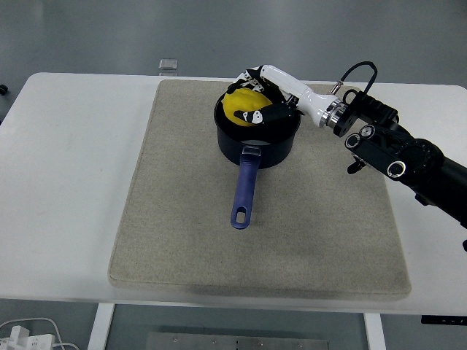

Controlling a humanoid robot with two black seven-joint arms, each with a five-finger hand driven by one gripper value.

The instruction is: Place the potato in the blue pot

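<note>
A white desk (66,182) is carrying a large grey-beige mat (182,219) with a coarse, felt-like weave and rounded corners; the mat is covering most of the desk's middle, reaching almost to the near edge and close to the far edge. At the bottom left corner of the view, below the desk's near edge, a white cable (29,332) is lying coiled.

On the far half of the mat a pot (257,142) is sitting upright. It is dark blue, round, with smooth glossy walls, and its long blue handle (244,191) is pointing toward the near edge, ending in a hanging loop. No writing is readable on it.

Inside the pot, against its far left wall, the potato (239,107) is held at about the height of the rim. It is bright yellow, smooth and rounded, more like a lemon in colour. The right hand (264,98), white-shelled with black fingers, is reaching in from the right over the pot's rim, and its fingers (268,115) are wrapping the potato, thumb on the near side and the others on the far side, gripping it.

The black arm (398,157) is stretching back across the mat's right edge toward the desk's right side.

Just past the mat's far edge, a small grey square object (168,65) is sitting at the desk's far edge; any marking on it is too small to read.
</note>
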